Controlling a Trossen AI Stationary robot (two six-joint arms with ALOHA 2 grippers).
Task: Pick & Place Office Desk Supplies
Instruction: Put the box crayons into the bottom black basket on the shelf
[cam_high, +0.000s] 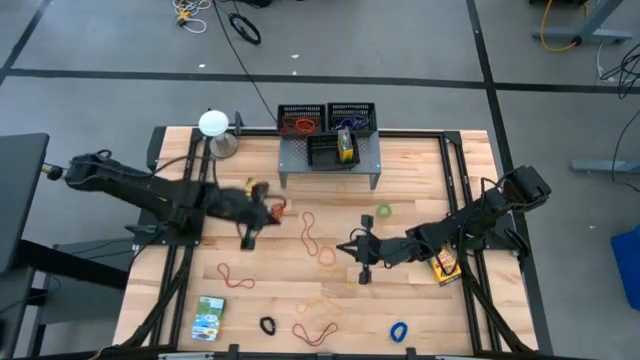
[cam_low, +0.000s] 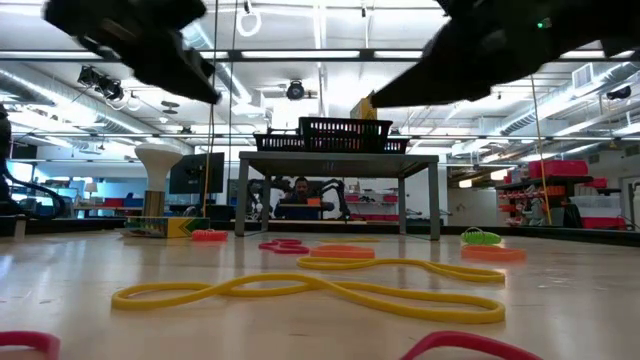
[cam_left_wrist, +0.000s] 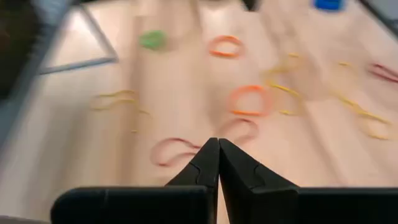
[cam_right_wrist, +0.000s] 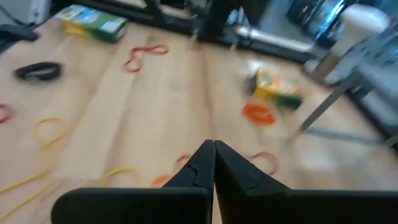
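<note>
Orange band (cam_high: 313, 237) runs lengthwise toward the shelf (cam_high: 330, 158) — both grippers' fingers together, empty.

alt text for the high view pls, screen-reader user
Overhead: two dark arms reach over a wooden table strewn with rubber-band loops; the left hand and right hand are both shut, holding nothing visible. At the far edge, a grey shelf carries black mesh trays; a green-white box lies near the front.
</note>
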